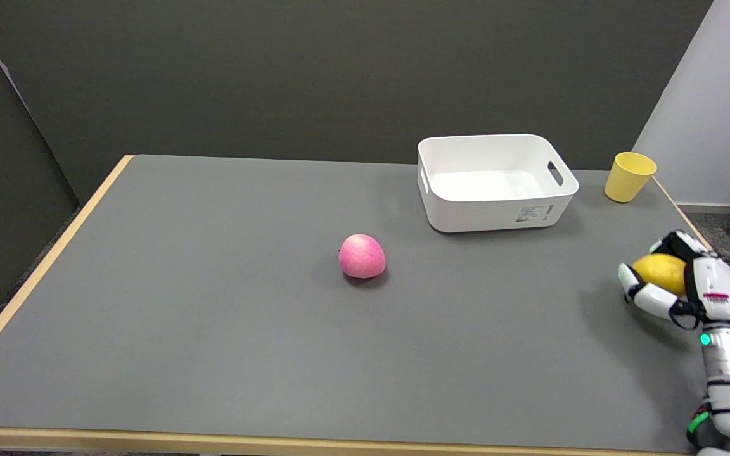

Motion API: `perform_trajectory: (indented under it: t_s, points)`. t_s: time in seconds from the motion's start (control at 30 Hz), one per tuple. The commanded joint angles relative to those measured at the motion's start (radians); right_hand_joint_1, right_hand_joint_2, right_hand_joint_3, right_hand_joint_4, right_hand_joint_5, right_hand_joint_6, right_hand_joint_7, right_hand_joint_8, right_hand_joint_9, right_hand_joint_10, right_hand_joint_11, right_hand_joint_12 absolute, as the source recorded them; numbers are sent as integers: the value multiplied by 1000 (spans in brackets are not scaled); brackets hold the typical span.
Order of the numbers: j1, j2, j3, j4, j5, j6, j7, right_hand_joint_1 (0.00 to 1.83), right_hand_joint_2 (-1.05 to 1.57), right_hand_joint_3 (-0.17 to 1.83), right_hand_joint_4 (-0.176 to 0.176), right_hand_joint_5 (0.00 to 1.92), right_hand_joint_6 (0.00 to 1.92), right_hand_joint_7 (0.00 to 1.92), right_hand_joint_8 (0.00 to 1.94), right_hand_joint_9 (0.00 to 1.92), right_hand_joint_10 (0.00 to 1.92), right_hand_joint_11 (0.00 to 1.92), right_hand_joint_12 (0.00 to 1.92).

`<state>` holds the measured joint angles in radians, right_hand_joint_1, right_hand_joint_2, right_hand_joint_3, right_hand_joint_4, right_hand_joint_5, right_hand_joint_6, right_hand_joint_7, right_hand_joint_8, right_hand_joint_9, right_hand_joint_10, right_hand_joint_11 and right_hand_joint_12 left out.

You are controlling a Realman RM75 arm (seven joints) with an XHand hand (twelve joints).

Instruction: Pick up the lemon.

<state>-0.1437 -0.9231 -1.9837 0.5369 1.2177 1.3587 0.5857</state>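
Head view, looking down and across the grey counter (213, 329) with its pale wood edging.

Nearest, at about 4 o'clock from the counter's middle: reaching in from the lower right corner, the white arm ending in the robot hand (678, 285), sitting close to the counter's right edge. Wrapping around the lemon (659, 271), with white fingers (647, 296) curling under and along its near side and a black-and-white part arching over its far side. Holding the lemon fully within the grasp, with only the yellow top and left flank showing between the fingers. Casting a soft shadow on the grey surface to the left of and below the robot hand; whether the lemon is touching the counter or sitting just clear of it cannot be told from this angle. Glowing green on the wrist, a small light just below the robot hand.

Farther in, near the counter's middle and well apart from the robot hand, toward 9 o'clock of it: lying on its side, a pink apple (362, 256).

Farther still, at about 1 o'clock from the apple: standing upright, a white rectangular bin (498, 212) with cut-out handles in its short walls and a label on its near wall, showing nothing inside.

Farthest, at 3 o'clock of the bin and near the counter's far right corner: standing upright and slightly tilted in appearance, a yellow cup (628, 177), apart from the bin.
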Motion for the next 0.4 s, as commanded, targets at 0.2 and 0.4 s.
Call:
perform_trajectory:
  t_s: [0.2,0.4]
  points:
    - [222,52,153,389,-391,-215,-5,835,747,705,-7,523,1921,666,1941,1033,1921,728,1921]
    - [465,-3,-23,429,-401,-376,-103,837,760,701,-27,439,1921,653,1941,1027,1921,701,1921]
